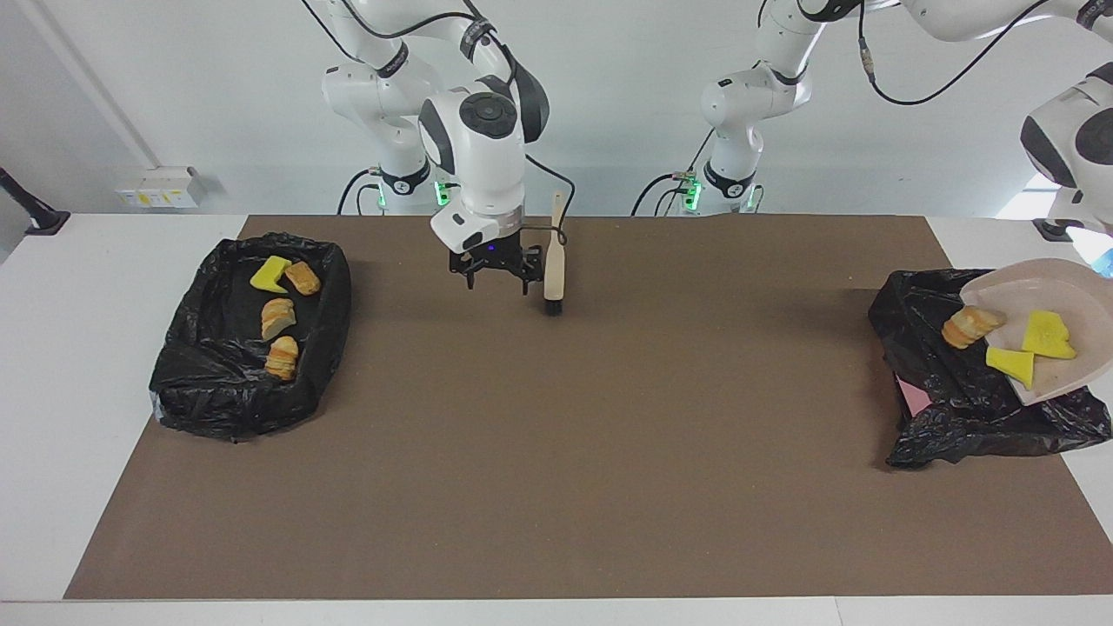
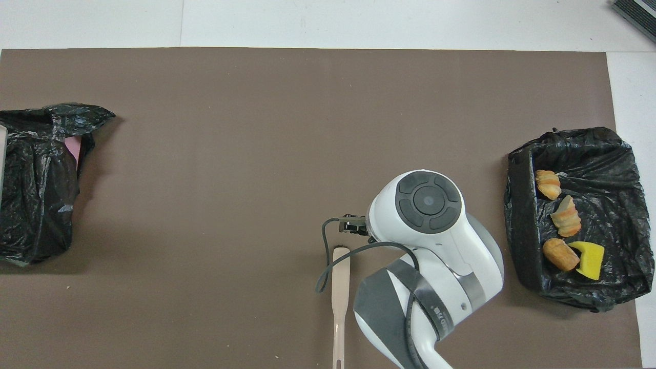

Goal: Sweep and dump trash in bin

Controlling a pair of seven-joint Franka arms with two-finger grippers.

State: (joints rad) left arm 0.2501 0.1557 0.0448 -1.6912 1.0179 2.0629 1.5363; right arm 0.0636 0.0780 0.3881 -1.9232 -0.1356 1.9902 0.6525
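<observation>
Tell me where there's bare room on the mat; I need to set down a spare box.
The brown mat is bare between the two bag-lined bins: the bin holding trash and the bin under the tilted dustpan. It is crowded only around the brush and the open right gripper beside it.

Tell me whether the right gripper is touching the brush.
Apart. The facing view shows the right gripper open beside the brush, with brown mat visible between its nearest finger and the handle.

Four trash pieces in black-lined bin; three on tilted dustpan.
</observation>
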